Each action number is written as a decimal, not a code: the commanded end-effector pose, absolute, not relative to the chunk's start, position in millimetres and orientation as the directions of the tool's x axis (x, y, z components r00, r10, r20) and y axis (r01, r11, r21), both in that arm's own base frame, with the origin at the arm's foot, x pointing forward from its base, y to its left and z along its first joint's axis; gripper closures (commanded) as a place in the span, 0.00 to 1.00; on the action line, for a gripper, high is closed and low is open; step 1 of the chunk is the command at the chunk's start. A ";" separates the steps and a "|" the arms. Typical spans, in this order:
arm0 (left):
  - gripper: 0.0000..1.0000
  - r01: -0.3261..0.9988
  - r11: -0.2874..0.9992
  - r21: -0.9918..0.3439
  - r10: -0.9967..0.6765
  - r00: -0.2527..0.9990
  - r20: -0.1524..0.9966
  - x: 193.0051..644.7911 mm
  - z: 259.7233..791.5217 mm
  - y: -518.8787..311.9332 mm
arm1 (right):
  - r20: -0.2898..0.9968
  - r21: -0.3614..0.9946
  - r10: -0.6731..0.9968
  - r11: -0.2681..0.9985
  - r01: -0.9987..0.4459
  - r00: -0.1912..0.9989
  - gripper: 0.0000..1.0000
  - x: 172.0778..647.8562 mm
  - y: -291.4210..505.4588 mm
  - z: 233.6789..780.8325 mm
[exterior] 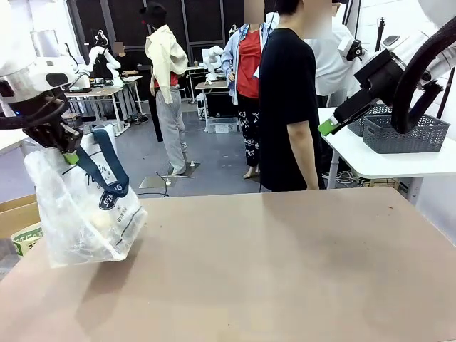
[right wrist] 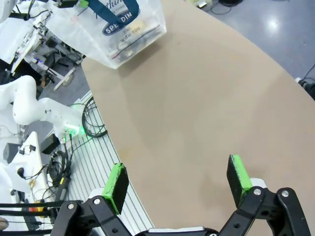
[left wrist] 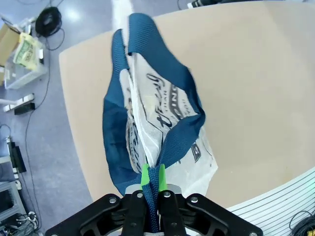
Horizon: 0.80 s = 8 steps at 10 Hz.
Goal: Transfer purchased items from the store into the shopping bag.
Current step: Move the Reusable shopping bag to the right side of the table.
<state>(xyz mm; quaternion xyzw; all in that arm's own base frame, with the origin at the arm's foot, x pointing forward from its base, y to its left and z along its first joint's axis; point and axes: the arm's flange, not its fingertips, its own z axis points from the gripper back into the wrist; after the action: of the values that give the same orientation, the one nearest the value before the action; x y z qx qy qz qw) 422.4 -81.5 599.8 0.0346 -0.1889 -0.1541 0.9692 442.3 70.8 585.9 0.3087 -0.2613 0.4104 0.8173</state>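
The shopping bag [exterior: 82, 214] is translucent whitish plastic with navy strap handles, and it hangs at the table's left edge with its bottom clear of the tabletop. My left gripper [exterior: 68, 153] is shut on one navy handle above it. In the left wrist view the green fingertips [left wrist: 145, 178] pinch the strap over the bag [left wrist: 170, 123]. Faint shapes of purchased items [right wrist: 129, 43] show through the bag's wall [right wrist: 147, 19]; I cannot tell them apart. My right gripper [exterior: 329, 126] hangs high at the right, open and holding nothing. Below it [right wrist: 178, 179] lies bare tabletop.
A person in a black T-shirt [exterior: 288, 100] stands at the far side of the brown table [exterior: 285, 271]. A dark grey mesh basket [exterior: 406, 132] sits on a white side table at the right. A cardboard box [exterior: 18, 221] stands on the floor at the left.
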 end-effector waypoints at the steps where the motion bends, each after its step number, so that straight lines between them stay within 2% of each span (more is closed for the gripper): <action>1: 1.00 0.280 0.952 0.123 -0.306 0.884 0.353 433.1 596.2 -73.7 | 0.684 0.301 0.489 0.487 -0.820 0.541 0.00 444.9 74.2 586.8; 5: 1.00 0.217 0.956 0.196 -0.279 0.876 0.394 440.0 583.7 -45.2 | 0.684 0.301 0.489 0.487 -0.820 0.541 0.00 444.9 74.2 586.8; 8: 1.00 0.173 0.965 0.199 -0.241 0.881 0.406 443.1 573.8 -11.4 | 0.684 0.301 0.489 0.487 -0.820 0.541 0.00 444.9 74.2 586.8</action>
<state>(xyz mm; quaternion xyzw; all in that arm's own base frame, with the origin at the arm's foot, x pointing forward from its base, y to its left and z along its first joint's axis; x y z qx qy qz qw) 444.7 -21.9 573.5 0.0639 -0.1978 -0.1084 0.9721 442.3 70.9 585.9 0.3085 -0.2612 0.4104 0.8174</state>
